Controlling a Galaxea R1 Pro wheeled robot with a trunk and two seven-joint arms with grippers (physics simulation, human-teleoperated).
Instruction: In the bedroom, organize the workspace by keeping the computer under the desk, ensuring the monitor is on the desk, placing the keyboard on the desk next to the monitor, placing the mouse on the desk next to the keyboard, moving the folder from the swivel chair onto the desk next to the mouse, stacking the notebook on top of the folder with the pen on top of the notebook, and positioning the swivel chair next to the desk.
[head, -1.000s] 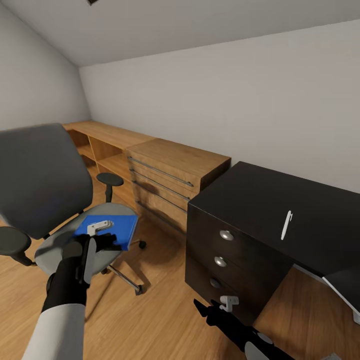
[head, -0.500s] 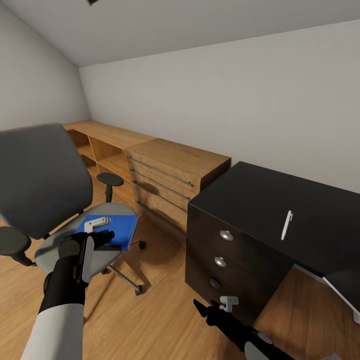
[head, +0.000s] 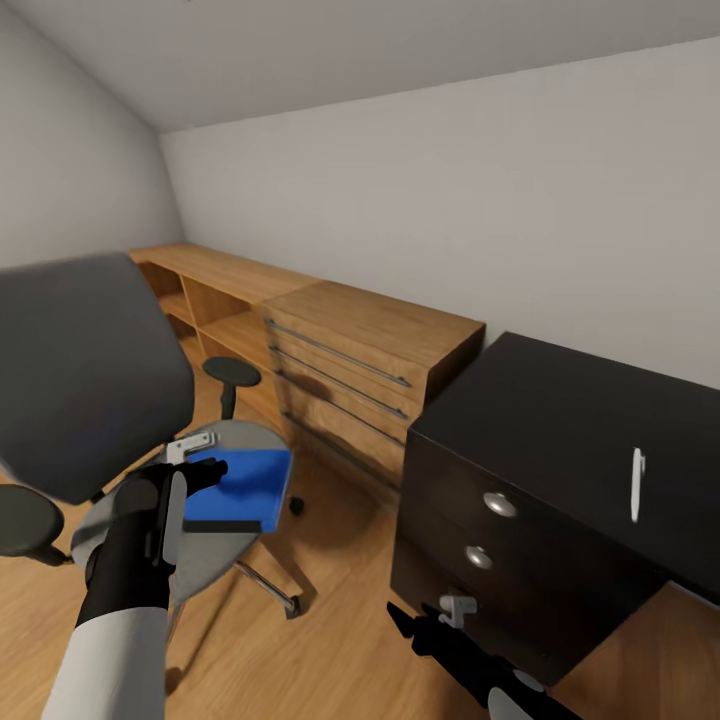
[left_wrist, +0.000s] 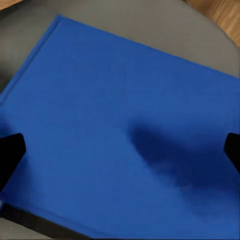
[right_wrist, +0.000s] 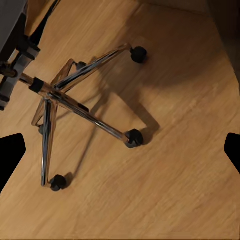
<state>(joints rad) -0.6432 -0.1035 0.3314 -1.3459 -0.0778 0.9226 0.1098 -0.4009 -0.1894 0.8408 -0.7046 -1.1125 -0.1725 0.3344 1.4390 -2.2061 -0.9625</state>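
The blue folder lies flat on the seat of the grey swivel chair, its black spine edge toward me. My left gripper hovers open just over the folder's left end. In the left wrist view the folder lies between the two wide-apart fingertips. My right gripper is open and empty, low over the floor in front of the black desk. A white pen lies on the desk top. The right wrist view looks down on the chair's chrome star base.
A light wooden drawer cabinet with bar handles stands between chair and desk, with low wooden shelving running on along the wall. The desk's drawers carry round silver knobs. Bare wooden floor lies between chair and desk.
The whole view has shifted, so desk, pen and cabinet sit further right in the picture. My left gripper now sits over the folder's left end instead of its middle.
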